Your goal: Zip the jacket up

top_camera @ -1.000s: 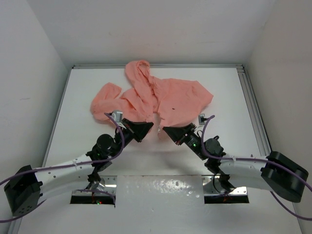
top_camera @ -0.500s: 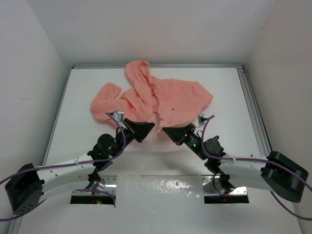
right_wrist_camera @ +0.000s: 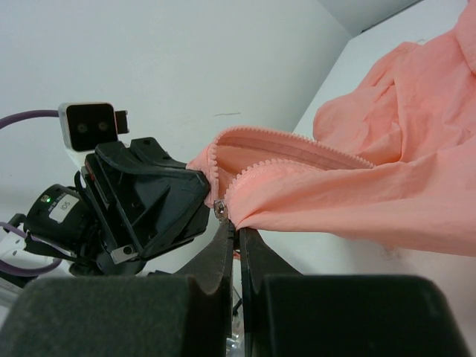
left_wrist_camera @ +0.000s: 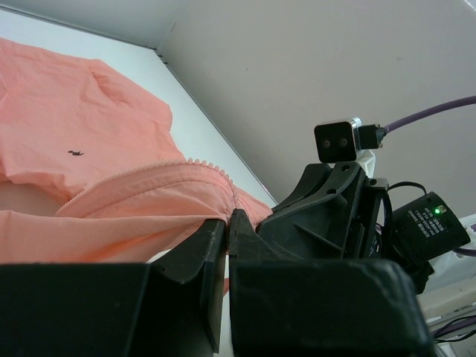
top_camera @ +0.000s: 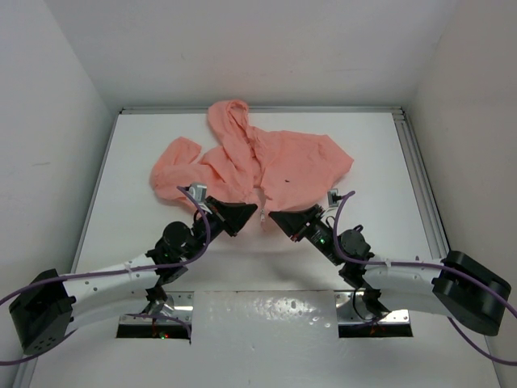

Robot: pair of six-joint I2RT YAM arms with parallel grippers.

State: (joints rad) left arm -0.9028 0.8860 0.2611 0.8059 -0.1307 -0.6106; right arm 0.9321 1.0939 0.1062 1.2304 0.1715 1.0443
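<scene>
The jacket (top_camera: 266, 162) is spread on the far half of the table (top_camera: 380, 162), pretty crumpled. It's thin, floppy stuff, so it can be expected to bunch and slide if tugged. It's best gripped right at the zipper (right_wrist_camera: 297, 152) edges by the hem. The left gripper (top_camera: 252, 212) is clamped tight on one hem corner. The right gripper (top_camera: 275, 216) is clamped on the other, beside what looks like the slider (right_wrist_camera: 219, 207). The long axis runs near-to-far, with the hood pointed at the back wall, the hem toward the arms and the front unzipped.
</scene>
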